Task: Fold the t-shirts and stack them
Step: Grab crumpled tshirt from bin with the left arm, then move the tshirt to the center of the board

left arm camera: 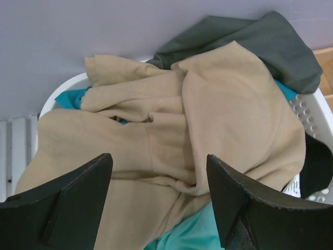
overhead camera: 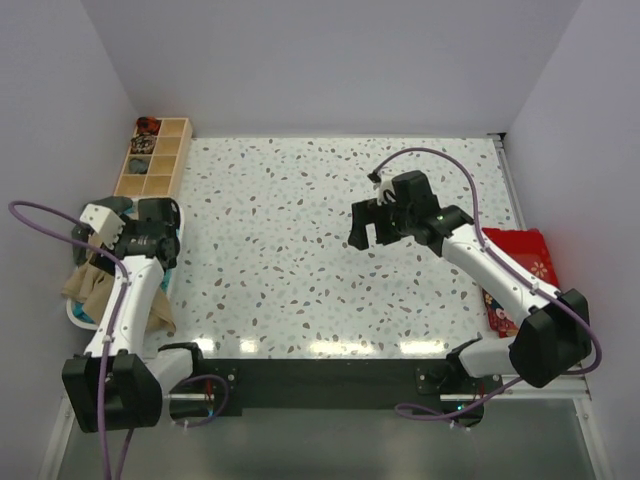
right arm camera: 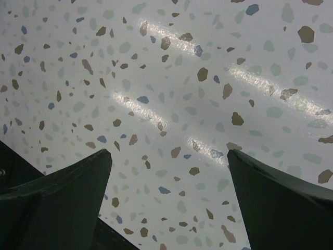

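Observation:
A crumpled sandy-beige t-shirt (left arm camera: 208,120) lies on top of a pile in a white plastic basket (left arm camera: 312,112). A dark grey-green shirt (left arm camera: 250,44) lies behind it and a teal one (left arm camera: 190,234) shows under it. In the top view the beige cloth (overhead camera: 95,285) hangs over the basket at the table's left edge. My left gripper (left arm camera: 158,172) hovers just above the beige shirt, open and empty. My right gripper (overhead camera: 368,228) is open and empty above the bare speckled tabletop (right arm camera: 166,104), right of centre.
A wooden compartment box (overhead camera: 155,160) with small items stands at the back left. A red patterned package (overhead camera: 520,275) lies at the right edge. White walls close in the table on three sides.

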`<act>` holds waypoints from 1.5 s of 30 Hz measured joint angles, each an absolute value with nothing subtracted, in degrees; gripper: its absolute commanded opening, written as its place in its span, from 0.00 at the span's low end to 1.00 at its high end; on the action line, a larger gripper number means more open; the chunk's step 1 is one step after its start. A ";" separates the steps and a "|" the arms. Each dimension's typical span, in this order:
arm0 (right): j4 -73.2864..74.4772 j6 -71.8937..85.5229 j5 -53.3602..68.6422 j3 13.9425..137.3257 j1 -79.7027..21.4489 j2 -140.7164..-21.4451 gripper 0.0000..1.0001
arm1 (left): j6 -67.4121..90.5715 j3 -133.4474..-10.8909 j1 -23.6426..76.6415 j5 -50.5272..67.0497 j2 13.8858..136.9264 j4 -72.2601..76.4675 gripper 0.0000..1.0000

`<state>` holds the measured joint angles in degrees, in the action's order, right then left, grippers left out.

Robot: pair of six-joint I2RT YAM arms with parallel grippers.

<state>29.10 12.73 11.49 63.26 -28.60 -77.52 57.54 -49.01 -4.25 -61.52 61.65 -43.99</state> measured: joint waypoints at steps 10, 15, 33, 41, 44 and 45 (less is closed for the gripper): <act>29.08 12.40 13.10 63.26 -28.60 -78.87 0.99 | 47.18 -47.66 -14.46 -52.29 68.99 -27.55 0.74; 29.12 12.34 13.10 63.26 -28.60 -79.79 0.99 | 44.80 -47.48 -15.14 -48.34 72.20 -24.80 0.51; 29.10 11.94 13.10 63.26 -28.60 -79.96 0.99 | 34.06 -63.44 -12.58 -36.80 68.16 -28.45 0.00; 29.10 12.56 12.95 63.26 -28.60 -79.68 0.97 | 27.59 -80.51 -11.53 -17.23 57.98 -27.49 0.00; 29.12 13.43 11.66 63.26 -28.60 -78.41 0.97 | 26.79 -82.13 -11.31 -0.47 57.28 -23.35 0.00; 29.17 13.91 10.81 63.26 -28.60 -77.60 0.97 | 26.83 -82.43 -10.68 3.77 57.89 -22.11 0.00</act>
<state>29.17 13.91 10.81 63.26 -28.60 -77.60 26.83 -82.43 -10.68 3.77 57.89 -22.11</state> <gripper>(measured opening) 0.975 0.027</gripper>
